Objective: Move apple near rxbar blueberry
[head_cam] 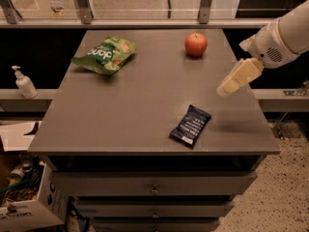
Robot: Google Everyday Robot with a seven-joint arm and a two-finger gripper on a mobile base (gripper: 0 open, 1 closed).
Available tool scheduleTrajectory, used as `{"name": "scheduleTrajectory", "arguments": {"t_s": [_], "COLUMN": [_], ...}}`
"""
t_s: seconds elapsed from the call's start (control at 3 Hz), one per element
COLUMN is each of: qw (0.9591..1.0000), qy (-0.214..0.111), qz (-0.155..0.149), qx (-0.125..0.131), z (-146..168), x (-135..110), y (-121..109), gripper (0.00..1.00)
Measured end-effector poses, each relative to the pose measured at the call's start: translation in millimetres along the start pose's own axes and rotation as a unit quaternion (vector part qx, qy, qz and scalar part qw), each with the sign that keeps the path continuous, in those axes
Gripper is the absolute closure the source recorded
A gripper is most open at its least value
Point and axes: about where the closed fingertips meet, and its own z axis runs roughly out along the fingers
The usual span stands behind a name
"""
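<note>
The apple (pixel 195 44), round and red-orange, sits on the grey table (pixel 135 105) near its far edge, right of centre. The rxbar blueberry (pixel 190 125), a flat dark navy wrapper with white lettering, lies near the table's front edge, right of centre. My gripper (pixel 233 79) hangs above the table's right side, between the two, to the right of and nearer than the apple and above and right of the bar. It holds nothing.
A green chip bag (pixel 105 55) lies at the table's far left. A soap dispenser (pixel 23 82) stands on a ledge to the left. Drawers (pixel 153 182) sit under the table top. A glass railing (pixel 145 4) runs behind the table.
</note>
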Motion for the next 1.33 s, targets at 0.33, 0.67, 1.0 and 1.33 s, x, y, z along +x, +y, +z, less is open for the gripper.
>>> {"name": "scheduleTrajectory", "arguments": {"t_s": [0.33,0.67,1.0,1.33], "qw": [0.9968,0.9849,0.9700,0.9702], "qy": [-0.039,-0.100,-0.192,-0.191], "qz": [0.057,0.102,0.080,0.080], "qx": [0.039,0.098,0.126,0.126], "z": [11.1,23.3,34.3,34.1], "x": [12.8,21.8,15.6,14.6], "y": [-23.6,-71.0,-160.9,-159.7], "gripper": [0.00,0.00,0.00,0.00]}}
